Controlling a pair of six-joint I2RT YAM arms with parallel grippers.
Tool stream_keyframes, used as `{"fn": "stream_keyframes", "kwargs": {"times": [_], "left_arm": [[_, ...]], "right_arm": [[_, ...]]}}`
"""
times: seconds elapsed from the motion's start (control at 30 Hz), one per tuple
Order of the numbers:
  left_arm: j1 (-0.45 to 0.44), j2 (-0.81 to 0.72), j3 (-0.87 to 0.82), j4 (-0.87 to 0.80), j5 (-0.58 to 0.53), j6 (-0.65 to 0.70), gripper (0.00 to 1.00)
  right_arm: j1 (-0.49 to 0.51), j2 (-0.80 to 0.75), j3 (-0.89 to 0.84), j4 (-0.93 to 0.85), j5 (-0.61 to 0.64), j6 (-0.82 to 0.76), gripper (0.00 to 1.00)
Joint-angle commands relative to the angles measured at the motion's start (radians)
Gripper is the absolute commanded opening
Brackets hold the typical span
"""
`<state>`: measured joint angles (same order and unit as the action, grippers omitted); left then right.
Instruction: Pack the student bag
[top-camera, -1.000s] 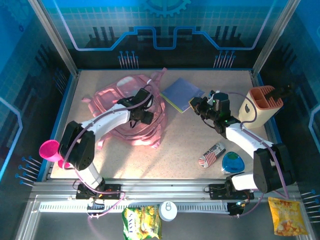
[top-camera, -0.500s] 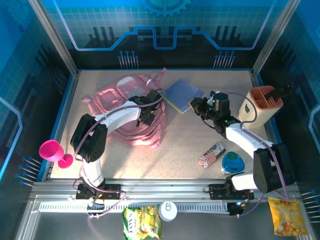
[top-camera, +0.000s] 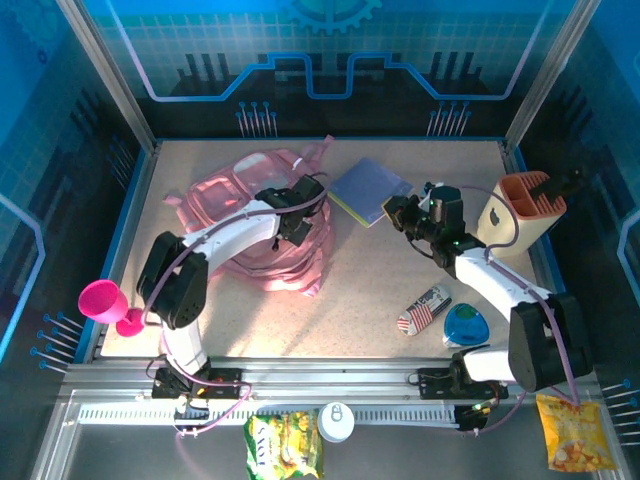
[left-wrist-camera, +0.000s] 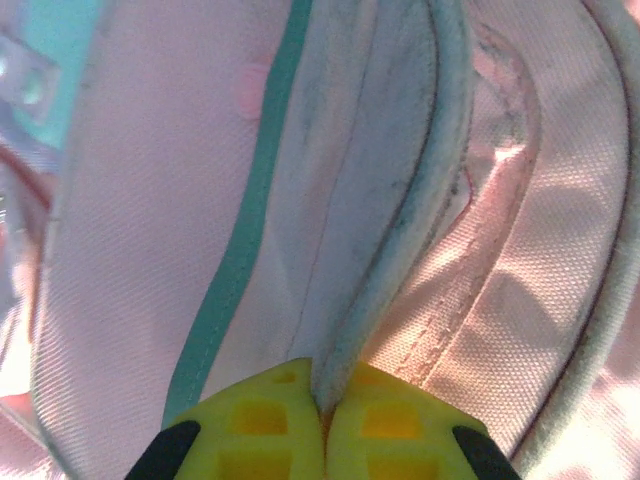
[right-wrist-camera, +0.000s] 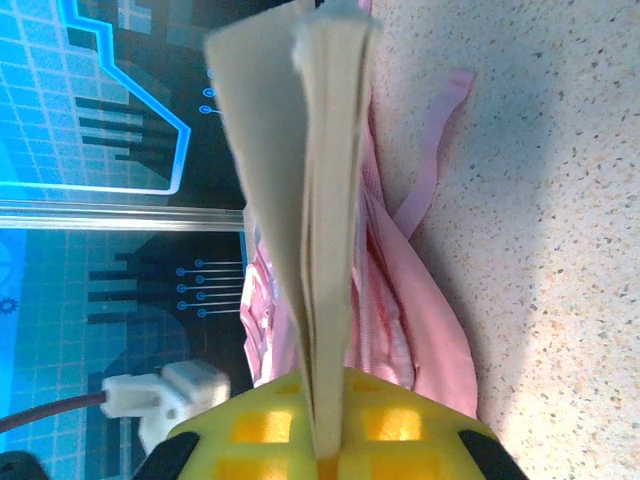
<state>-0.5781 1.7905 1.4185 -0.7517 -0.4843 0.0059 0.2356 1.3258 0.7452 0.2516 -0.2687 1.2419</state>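
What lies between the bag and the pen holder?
Top view: next to the bag, the notebook, held in the right pincer.

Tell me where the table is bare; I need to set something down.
Bare: the near-centre tabletop between the student bag and the flag-patterned item; also the far strip behind the notebook. Crowded: the right side, by the pen holder.

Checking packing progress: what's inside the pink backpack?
Nothing inside shows: the backpack's own fabric covers the interior, and the left end effector pinches an edge fold. The notebook is outside, in the right end effector.
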Motion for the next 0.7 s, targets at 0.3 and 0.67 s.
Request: {"fn": "stream_keyframes", "kwargs": {"times": [0.3,0.67], "left_arm": [[0.050,-0.190,0.074,0.213,-0.067,-0.108,0.00],[0.051,-0.110,0.242,0.259,0.052,-0.155,0.00]], "right_arm": [[-0.019,-0.075,0.002,-0.118,-0.066,-0.058,0.09],[0.123,0.030,0.046,0.013,-0.114,0.004,0.10]]}}
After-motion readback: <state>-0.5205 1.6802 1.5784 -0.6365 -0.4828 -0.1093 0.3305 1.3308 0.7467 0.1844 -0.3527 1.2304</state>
